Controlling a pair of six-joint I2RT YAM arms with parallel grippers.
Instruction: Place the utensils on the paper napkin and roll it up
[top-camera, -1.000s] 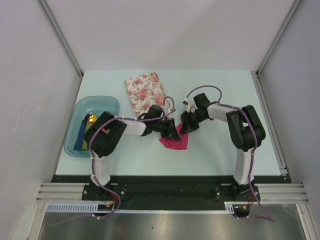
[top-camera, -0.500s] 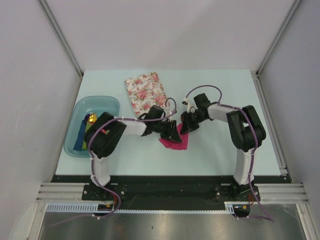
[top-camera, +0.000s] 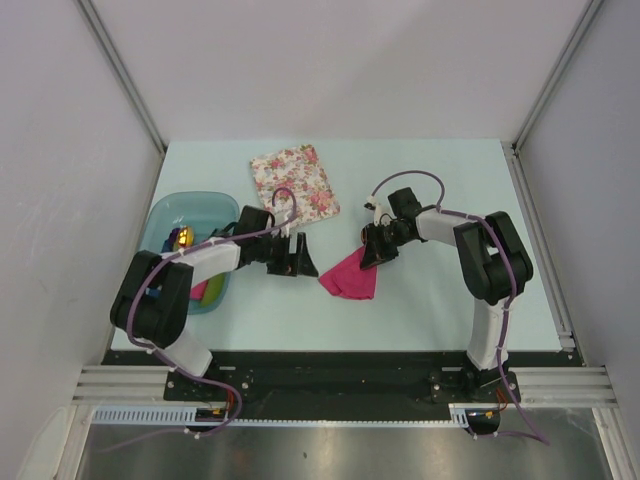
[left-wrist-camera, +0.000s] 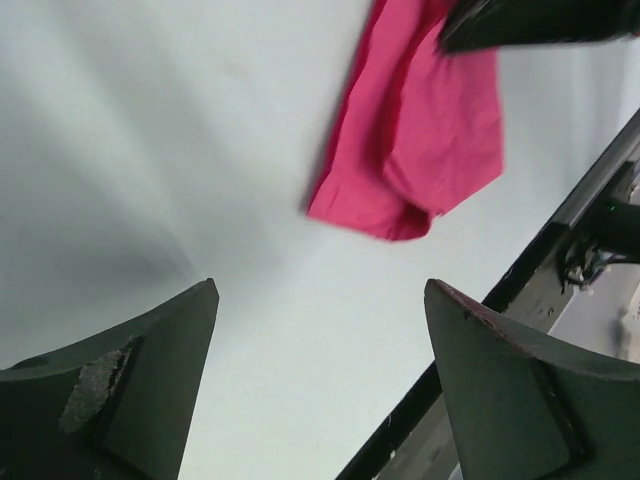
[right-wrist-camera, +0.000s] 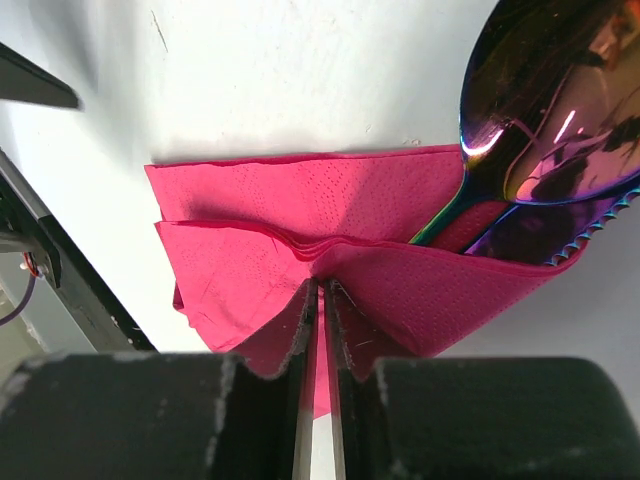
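The magenta paper napkin (top-camera: 350, 277) lies folded near the table's middle. My right gripper (top-camera: 374, 250) is shut on the napkin's (right-wrist-camera: 300, 215) folded edge, and paper bulges on both sides of the fingertips (right-wrist-camera: 305, 330). The utensils poke out of the fold at the right: a shiny spoon bowl (right-wrist-camera: 548, 105) and a serrated purple blade (right-wrist-camera: 555, 238) beside it. In the top view they are partly hidden. My left gripper (top-camera: 306, 262) stands open to the left of the napkin (left-wrist-camera: 415, 130), apart from it, with only bare table between its fingers (left-wrist-camera: 150, 380).
A white floral napkin (top-camera: 293, 182) lies at the back, left of centre. A teal tub (top-camera: 160, 290) with coloured items stands at the left edge, close to the left arm. The black front rail (left-wrist-camera: 470, 330) runs just beyond the napkin.
My left gripper has opened, let go of the napkin and drawn back to the left toward the tub. The right gripper stays pinched on the napkin, which now shows more.
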